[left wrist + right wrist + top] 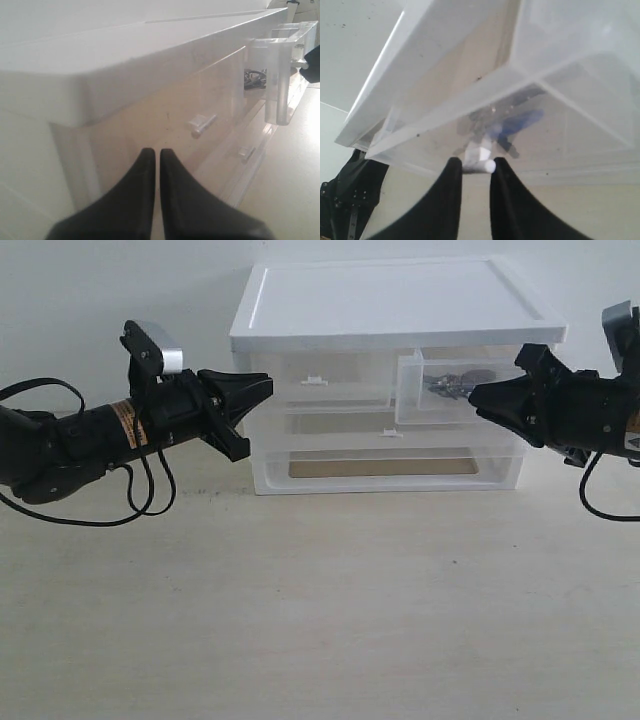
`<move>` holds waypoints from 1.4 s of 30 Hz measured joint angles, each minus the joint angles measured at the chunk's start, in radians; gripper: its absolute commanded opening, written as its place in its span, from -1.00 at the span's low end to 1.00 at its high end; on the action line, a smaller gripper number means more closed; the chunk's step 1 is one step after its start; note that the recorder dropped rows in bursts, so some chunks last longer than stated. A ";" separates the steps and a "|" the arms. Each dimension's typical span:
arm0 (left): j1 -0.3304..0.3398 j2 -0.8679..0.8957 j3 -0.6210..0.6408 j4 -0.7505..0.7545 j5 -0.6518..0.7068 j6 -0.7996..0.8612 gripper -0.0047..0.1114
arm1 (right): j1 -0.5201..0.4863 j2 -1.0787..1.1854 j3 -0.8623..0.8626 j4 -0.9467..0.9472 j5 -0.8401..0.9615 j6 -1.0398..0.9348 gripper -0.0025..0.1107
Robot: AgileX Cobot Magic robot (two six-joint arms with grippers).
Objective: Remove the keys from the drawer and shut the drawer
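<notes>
The small right-hand drawer [445, 410] stands pulled out of the white unit [390, 310]. Inside it lie the keys [458, 383], dark grey; through the translucent drawer [570, 100] the keys [485, 120] show blurred, with the blue tag [521, 122]. My right gripper [476, 397] is at the drawer's front, and in the right wrist view this gripper [477, 166] is shut on the white tab handle [479, 164]. My left gripper [266, 387] hovers shut and empty by the unit's left front corner. The left wrist view shows that gripper [156, 152], the open drawer [280, 75] and the keys [254, 79].
The left-hand twin drawer [310, 395] is closed, its tab [201, 123] just ahead of my left fingertips. Below lies the full-width drawer [385, 468], also closed. The unit stands against a white wall on a pale tabletop [320, 610].
</notes>
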State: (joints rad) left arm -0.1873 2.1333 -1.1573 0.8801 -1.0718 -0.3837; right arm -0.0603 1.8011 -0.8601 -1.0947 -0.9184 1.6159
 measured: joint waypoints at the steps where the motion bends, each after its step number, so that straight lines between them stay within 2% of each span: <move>1: 0.000 0.000 0.000 0.000 0.000 0.000 -0.84 | 0.000 0.001 0.002 0.002 -0.002 -0.005 -0.96; 15: -0.017 0.000 -0.006 -0.002 0.011 0.000 -0.84 | 0.000 -0.045 0.023 -0.135 -0.003 -0.015 -0.96; 25: -0.021 0.000 -0.010 -0.002 0.018 0.002 -0.84 | 0.000 -0.279 0.131 -0.235 0.039 -0.045 -0.95; 26: -0.021 0.000 -0.010 -0.002 0.018 0.002 -0.84 | 0.000 -0.292 0.133 -0.243 0.027 -0.058 -0.87; 28: -0.021 0.000 -0.010 -0.002 0.018 0.002 -0.84 | 0.000 -0.354 0.122 -0.272 -0.009 -0.108 -0.37; 29: -0.021 0.000 -0.010 -0.002 0.018 0.002 -0.84 | 0.001 -0.399 0.097 -0.304 0.011 -0.116 -0.26; 30: -0.021 0.000 -0.010 -0.002 0.018 0.002 -0.84 | 0.003 -0.426 0.080 -0.330 0.042 -0.107 -0.21; 32: -0.021 0.000 -0.010 -0.002 0.018 0.002 -0.84 | 0.037 -0.492 0.025 -0.453 0.220 -0.028 -0.21; 33: -0.021 0.000 -0.010 -0.002 0.018 0.002 -0.84 | 0.083 -0.518 -0.005 -0.561 0.348 0.043 -0.21; 36: -0.023 0.000 -0.010 -0.002 0.022 0.002 -0.84 | 0.174 -0.525 -0.044 -0.632 0.489 0.069 -0.22; 39: -0.023 0.000 -0.010 -0.002 0.023 0.002 -0.84 | 0.259 -0.525 -0.052 -0.650 0.680 -0.004 -0.22; 42: -0.023 0.000 -0.010 -0.002 0.023 0.002 -0.84 | 0.347 -0.525 -0.053 -0.652 0.993 -0.128 -0.22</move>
State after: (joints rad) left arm -0.2100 2.1333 -1.1675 0.8778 -1.0485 -0.3818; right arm 0.2871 1.2759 -0.9133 -1.7468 0.0745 1.4883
